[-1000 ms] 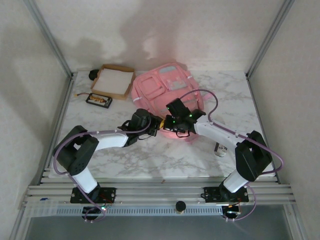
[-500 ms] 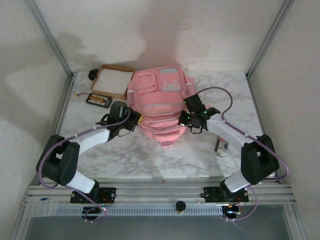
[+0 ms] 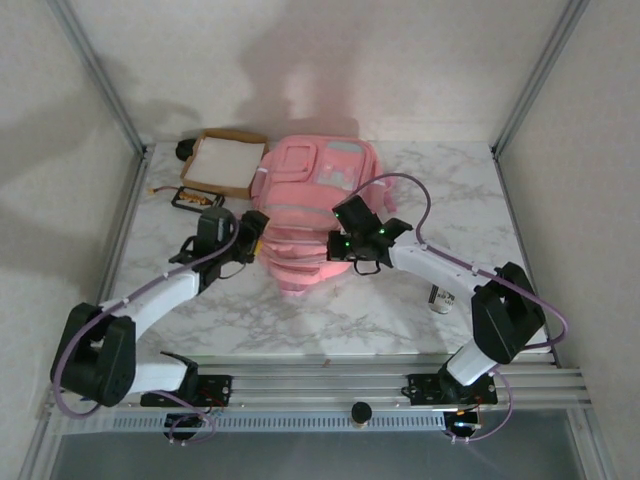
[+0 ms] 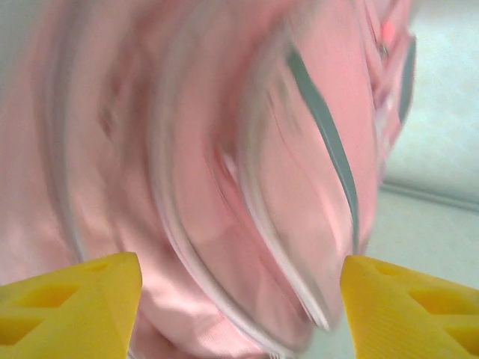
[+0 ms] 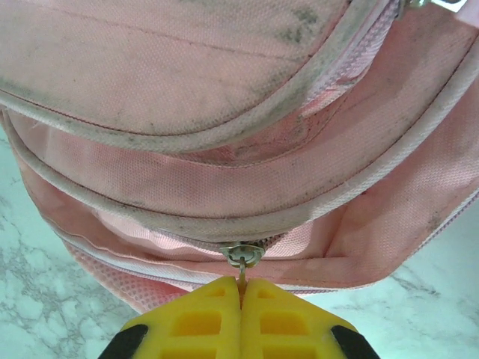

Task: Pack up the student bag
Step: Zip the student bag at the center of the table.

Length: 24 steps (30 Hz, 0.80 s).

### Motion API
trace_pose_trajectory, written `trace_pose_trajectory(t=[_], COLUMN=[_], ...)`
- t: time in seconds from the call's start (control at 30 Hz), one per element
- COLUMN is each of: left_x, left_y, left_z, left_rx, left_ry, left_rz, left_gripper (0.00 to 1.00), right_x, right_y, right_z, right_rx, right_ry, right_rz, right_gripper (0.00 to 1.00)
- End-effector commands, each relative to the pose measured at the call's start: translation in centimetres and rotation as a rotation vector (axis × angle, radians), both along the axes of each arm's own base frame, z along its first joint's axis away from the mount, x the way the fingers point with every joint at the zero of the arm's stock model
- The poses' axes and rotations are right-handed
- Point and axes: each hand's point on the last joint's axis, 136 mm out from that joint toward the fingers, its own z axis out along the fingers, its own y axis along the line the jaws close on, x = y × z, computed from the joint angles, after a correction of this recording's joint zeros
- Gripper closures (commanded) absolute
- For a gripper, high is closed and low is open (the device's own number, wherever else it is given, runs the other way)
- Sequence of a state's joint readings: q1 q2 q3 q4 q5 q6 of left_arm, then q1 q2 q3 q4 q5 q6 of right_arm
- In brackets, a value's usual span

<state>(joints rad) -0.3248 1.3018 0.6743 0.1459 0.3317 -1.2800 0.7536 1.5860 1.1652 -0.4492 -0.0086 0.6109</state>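
student bag (image 3: 310, 200) — centre of top view, on the marble table (image 3: 400, 310), touching the cardboard tray (image 3: 225, 162) at upper left | right gripper (image 5: 241, 288) — fingers pressed together, pinching the zipper pull (image 5: 242, 256) | left gripper (image 4: 239, 310): fingers wide apart, clamping nothing, blurred pink fabric just ahead

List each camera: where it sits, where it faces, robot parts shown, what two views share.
Top external: above, behind the robot, looking down on student bag; left arm, right arm show.
Left wrist: on the arm, faces blurred bag fabric; left gripper open.
Right wrist: on the arm, faces bag's edge; right gripper shut on zipper pull.
Both wrist views share the bag.
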Motion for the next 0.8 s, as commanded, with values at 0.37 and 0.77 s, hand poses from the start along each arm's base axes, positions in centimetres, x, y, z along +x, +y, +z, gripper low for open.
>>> trace_pose_trajectory(t=[0.37,0.77], left_x=[-2.0,0.6], left_y=[-7.7,-9.4], left_z=[-2.8,-1.8], left_rx=[-0.187,-0.211], left_ry=[0.124,0.085], left_rz=[0.047,0.125], left_gripper=[0.56,0.63], right_x=[0.2,0.0], right_y=[2.0,2.1], right_z=[1.4,0.5], right_rx=[0.082,0.086], right_ry=[-0.042,-0.028], right_rz=[0.022,0.030], right_gripper=[1.00,1.00])
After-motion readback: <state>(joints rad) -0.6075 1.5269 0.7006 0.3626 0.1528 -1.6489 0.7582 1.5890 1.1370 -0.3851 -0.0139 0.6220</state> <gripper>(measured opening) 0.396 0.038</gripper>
